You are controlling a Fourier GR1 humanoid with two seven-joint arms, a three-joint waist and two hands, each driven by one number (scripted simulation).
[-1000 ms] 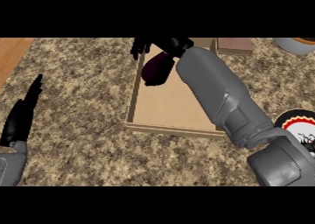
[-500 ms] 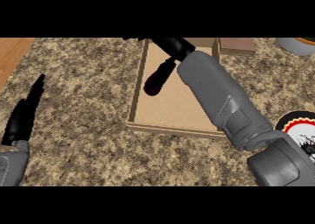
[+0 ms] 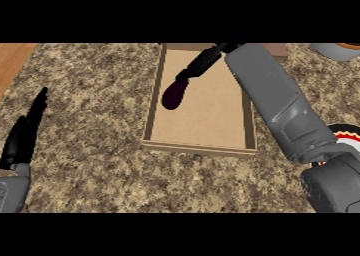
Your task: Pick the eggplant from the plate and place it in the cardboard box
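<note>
Speckled granite counter (image 3: 87, 165), wood strip at left. Since half a second ago the eggplant (image 3: 173, 94) has dropped from the right hand (image 3: 201, 62) onto the floor of the cardboard box (image 3: 200, 148), left side: placement looks done. Right hand's fingers now straightened, fingertips just above the eggplant's stem end, holding nothing. Left hand (image 3: 24, 132) rests open at the left edge.

Right hand (image 3: 201, 64): fingers straight, over the cardboard box (image 3: 201, 145).
Left hand (image 3: 24, 132): open, resting left of it.
</note>
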